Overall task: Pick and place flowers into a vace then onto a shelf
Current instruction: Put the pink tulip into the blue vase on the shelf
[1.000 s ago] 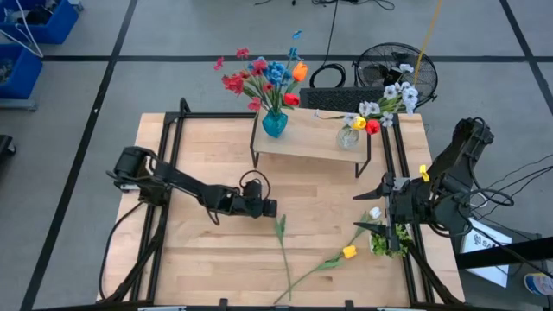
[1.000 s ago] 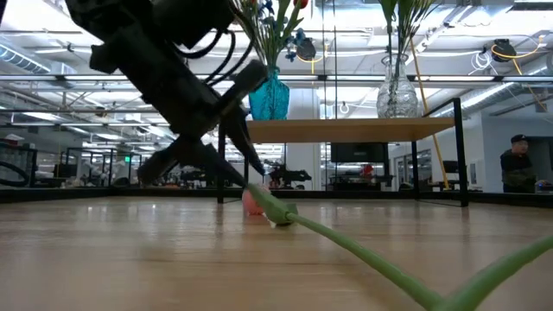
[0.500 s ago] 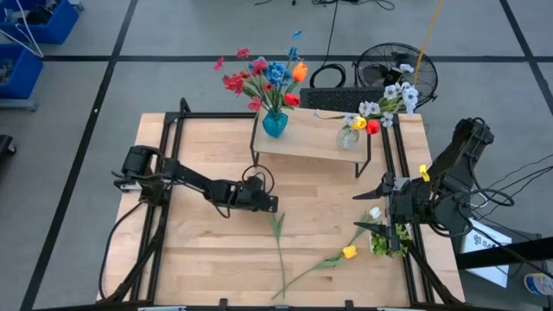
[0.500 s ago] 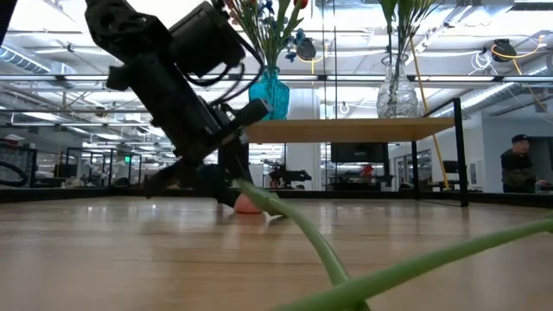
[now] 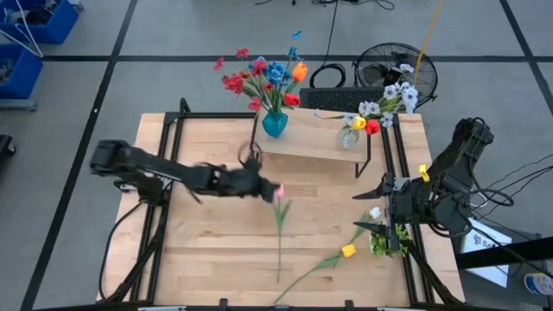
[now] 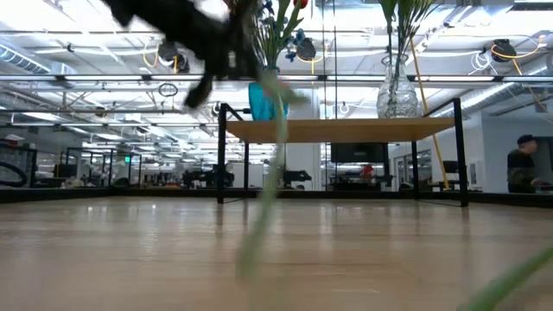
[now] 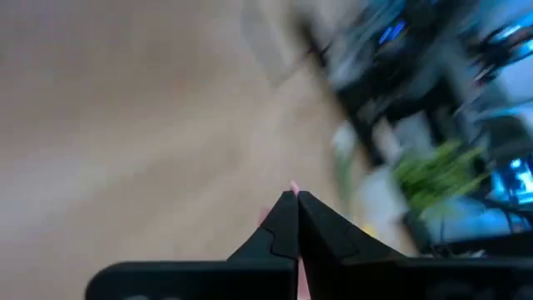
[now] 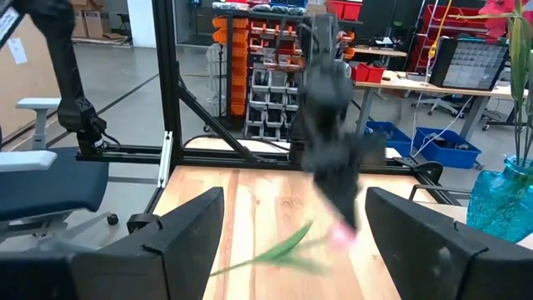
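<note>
The left tool (image 5: 266, 188) is clamped on a pink-headed flower (image 5: 279, 193) just below the blossom, its long green stem trailing away from the tool toward the desk's (image 5: 207, 250) near edge, the lower end still on the wood. The shelf (image 5: 311, 142) with a blue vase (image 5: 275, 123) stands just beyond the tool. A yellow flower (image 5: 348, 251) lies toward the right tool (image 5: 380, 210), which waits with fingers spread wide and empty.

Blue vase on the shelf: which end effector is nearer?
Left. The left end effector, shut on a pink flower, is just in front of the blue vase. The right end effector waits open at the table's right edge.
</note>
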Motion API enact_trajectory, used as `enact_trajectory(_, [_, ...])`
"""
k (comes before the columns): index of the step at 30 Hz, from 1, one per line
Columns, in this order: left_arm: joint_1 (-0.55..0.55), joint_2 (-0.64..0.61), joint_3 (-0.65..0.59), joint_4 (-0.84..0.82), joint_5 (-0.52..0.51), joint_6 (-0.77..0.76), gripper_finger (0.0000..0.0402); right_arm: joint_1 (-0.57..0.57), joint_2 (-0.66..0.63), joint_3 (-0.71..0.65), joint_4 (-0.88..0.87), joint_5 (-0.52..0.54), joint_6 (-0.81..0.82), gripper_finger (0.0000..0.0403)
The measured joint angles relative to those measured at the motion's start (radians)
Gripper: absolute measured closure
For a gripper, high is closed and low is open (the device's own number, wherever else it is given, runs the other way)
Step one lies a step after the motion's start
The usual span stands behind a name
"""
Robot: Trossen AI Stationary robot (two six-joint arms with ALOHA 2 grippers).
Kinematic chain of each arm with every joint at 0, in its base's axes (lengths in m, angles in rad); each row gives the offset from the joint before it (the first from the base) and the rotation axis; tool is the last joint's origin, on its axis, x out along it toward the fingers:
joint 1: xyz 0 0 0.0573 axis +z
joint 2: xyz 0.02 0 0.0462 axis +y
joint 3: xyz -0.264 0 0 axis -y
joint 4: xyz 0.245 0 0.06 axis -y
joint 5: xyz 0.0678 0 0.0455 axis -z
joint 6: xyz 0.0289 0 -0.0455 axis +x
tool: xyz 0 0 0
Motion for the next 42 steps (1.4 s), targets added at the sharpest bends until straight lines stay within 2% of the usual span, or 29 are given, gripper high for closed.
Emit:
enact_trajectory(4, [-0.009,-0.172,0.107,0.003,-0.197,0.307,0.0399,-0.012,0.000,0.000,0.001,0.001,-0.005,0.0119])
enact_trajectory(8, [-0.054,-0.249,0.295,0.014,-0.391,0.864,0.0400,-0.032,0.000,0.000,0.001,0.001,-0.005,0.0119])
enact_trajectory(11, [-0.107,-0.245,0.457,0.061,-0.448,1.342,0.0400,-0.046,0.000,0.000,0.000,0.000,-0.005,0.0119])
enact_trajectory(13, [-0.135,-0.221,0.548,0.108,-0.458,1.586,0.0400,-0.054,0.000,0.000,0.001,0.000,-0.010,0.0119])
enact_trajectory(18, [-0.159,-0.141,0.668,0.188,-0.460,1.939,0.0401,-0.055,0.001,0.000,-0.001,0.000,-0.034,0.0119])
enact_trajectory(20, [-0.154,-0.109,0.693,0.218,-0.431,2.041,0.0401,-0.055,0.001,0.000,0.001,0.000,-0.035,0.0119])
enact_trajectory(24, [-0.116,-0.045,0.719,0.328,-0.285,2.250,0.0401,-0.055,0.001,0.000,0.001,0.000,-0.035,0.0119])
enact_trajectory(28, [-0.077,-0.001,0.726,0.436,-0.284,2.440,0.0401,-0.055,0.001,0.000,0.001,0.000,-0.034,0.0119])
enact_trajectory(31, [-0.032,-0.004,0.728,0.443,-0.265,2.451,0.0401,-0.055,0.000,0.000,0.001,0.000,-0.032,0.0119])
enact_trajectory(39, [0.091,-0.003,0.729,0.425,-0.068,2.397,0.0401,-0.055,0.000,0.000,0.001,0.000,-0.032,0.0119])
enact_trajectory(42, [0.119,-0.005,0.729,0.422,-0.048,2.383,0.0401,-0.055,0.000,0.000,0.001,0.000,-0.031,0.0119])
